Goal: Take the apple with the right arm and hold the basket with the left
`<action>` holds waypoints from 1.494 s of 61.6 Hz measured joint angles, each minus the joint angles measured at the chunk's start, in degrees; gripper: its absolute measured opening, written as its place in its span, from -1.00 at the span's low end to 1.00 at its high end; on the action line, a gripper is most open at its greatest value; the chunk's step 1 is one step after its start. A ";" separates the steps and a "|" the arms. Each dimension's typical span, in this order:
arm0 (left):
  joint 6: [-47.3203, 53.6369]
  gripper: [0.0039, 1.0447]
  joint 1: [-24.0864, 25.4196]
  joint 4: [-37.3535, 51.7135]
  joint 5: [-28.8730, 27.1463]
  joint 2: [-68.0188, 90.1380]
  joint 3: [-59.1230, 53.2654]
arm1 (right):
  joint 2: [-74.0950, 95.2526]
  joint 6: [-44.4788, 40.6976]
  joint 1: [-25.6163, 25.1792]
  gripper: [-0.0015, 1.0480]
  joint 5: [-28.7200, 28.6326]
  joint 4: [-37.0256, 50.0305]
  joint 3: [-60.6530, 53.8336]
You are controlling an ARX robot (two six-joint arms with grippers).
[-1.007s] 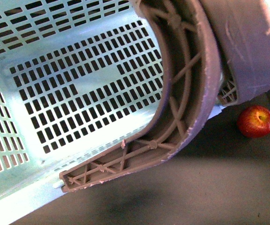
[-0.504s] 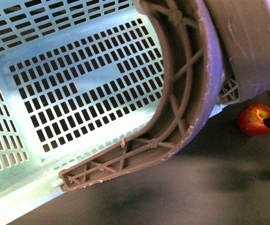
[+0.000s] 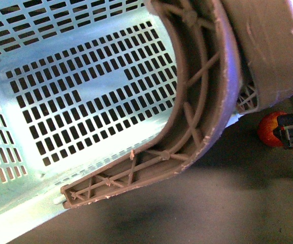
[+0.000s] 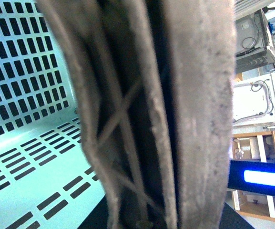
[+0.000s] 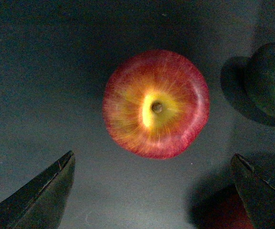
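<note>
2 halves of the task: neither shows as finished, and the basket half looks further along than the apple half.
Basket: the basket (image 3: 85, 86) fills the left and top of the front view, its slotted inside facing the camera and its brown handles (image 3: 207, 91) curving across the centre.
Left gripper: only its dark fingertips show, at the bottom edge of the left wrist view on either side of the handles, so I cannot tell whether its fingers are closed on a handle. The handles sit right against the left wrist camera, which suggests a hold, but that is a judgement.
Apple: the apple (image 3: 269, 129) rests on the dark table (image 3: 187, 213) at the right edge of the front view, outside the basket.
Right gripper: the right gripper (image 5: 152, 160) hangs over the apple with its fingers (image 5: 42, 195) spread wide, 1 in each lower corner of the right wrist view, touching nothing.
Left to do: lower, close on the apple and lift it, with the basket held throughout.
Right wrist view alone: the stem dimple faces up, there is clear table on both sides of the apple, a dark green round thing (image 5: 270, 81) lies near it at the right edge, and a red patch (image 5: 228, 214) by the lower-right finger is too hidden to name.
Front view alone: it shows the apple's place beside the basket, and the gripper's dark body covering the apple's right side.
Left wrist view alone: the 2 handles lie pressed together.
</note>
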 joint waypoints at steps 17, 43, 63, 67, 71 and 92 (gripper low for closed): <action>-0.02 -0.69 0.00 0.00 0.00 0.00 0.00 | 5.11 0.04 0.42 0.83 1.18 -2.73 5.46; 0.00 -0.69 0.00 0.00 0.02 0.00 0.00 | 10.88 0.31 0.87 0.83 2.08 -4.72 11.26; 0.00 -0.69 0.00 0.00 0.00 0.00 0.00 | 14.36 1.14 1.27 0.83 2.23 -6.60 15.39; 0.00 -0.69 0.00 0.00 0.00 0.00 0.00 | 14.93 1.20 1.27 0.83 2.34 -6.75 16.02; 0.00 -0.69 0.00 0.00 0.00 0.00 0.00 | 15.23 1.29 1.27 0.83 2.29 -6.84 16.37; 0.00 -0.69 0.00 0.00 0.00 0.00 0.00 | 15.47 1.05 0.57 0.50 1.53 -6.16 16.33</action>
